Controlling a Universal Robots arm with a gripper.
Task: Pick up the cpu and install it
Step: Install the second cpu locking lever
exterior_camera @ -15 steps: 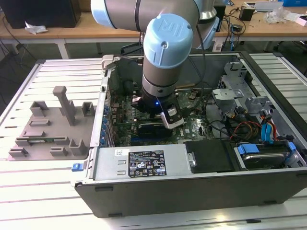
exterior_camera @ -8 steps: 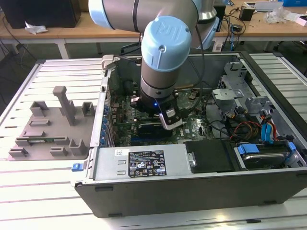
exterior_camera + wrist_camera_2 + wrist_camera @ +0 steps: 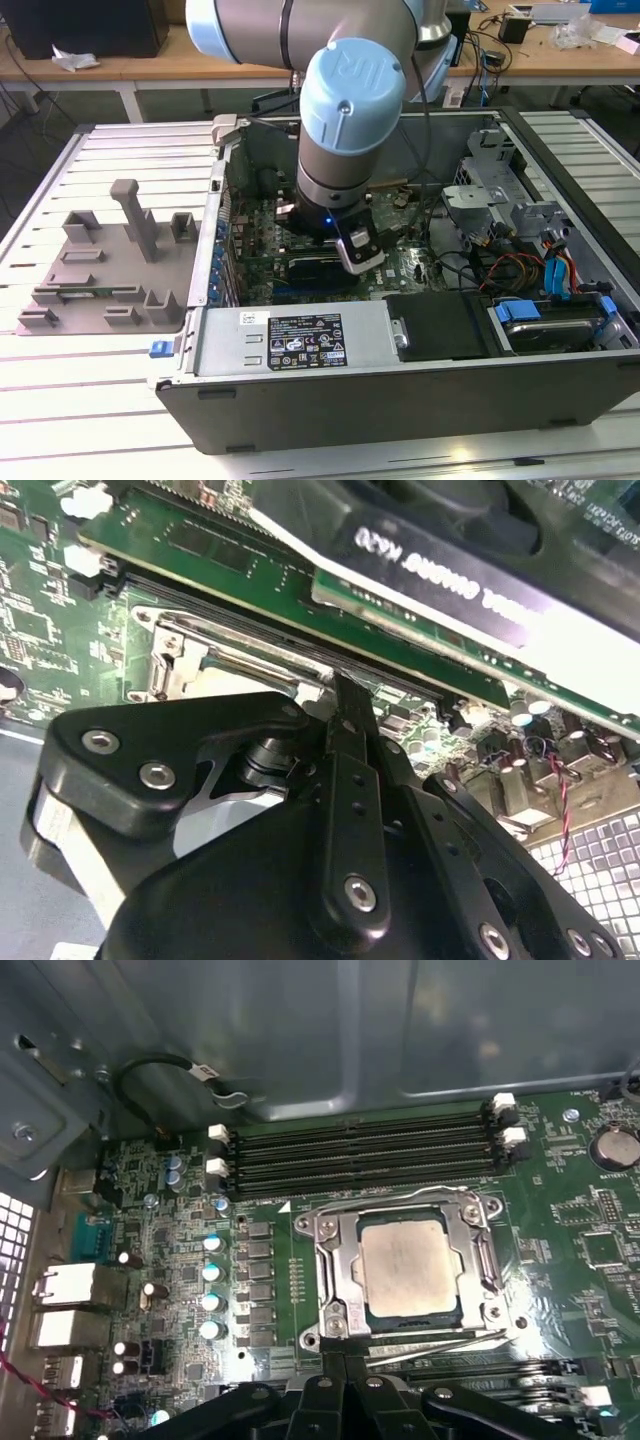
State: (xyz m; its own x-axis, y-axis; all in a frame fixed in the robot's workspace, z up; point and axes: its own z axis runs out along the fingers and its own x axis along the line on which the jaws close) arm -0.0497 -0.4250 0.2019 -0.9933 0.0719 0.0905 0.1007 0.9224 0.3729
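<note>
cpu (image 3: 410, 1267) sits in socket frame (image 3: 335, 1270)

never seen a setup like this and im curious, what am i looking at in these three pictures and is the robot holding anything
This is a robot arm working inside an open computer case that lies on its side on a slatted white table. The exterior view is taken by a camera standing off the arm. A grey plastic tray with upright posts sits on the table at that view's left.

The two wrist views come from cameras riding on the arm itself, looking down at the green motherboard.

In the first wrist view, the cpu, a small silvery square chip, already lies inside the metal socket frame. The gripper is the black linkage just beside that frame. Nothing is seen between its fingers, which appear closed together.
</note>
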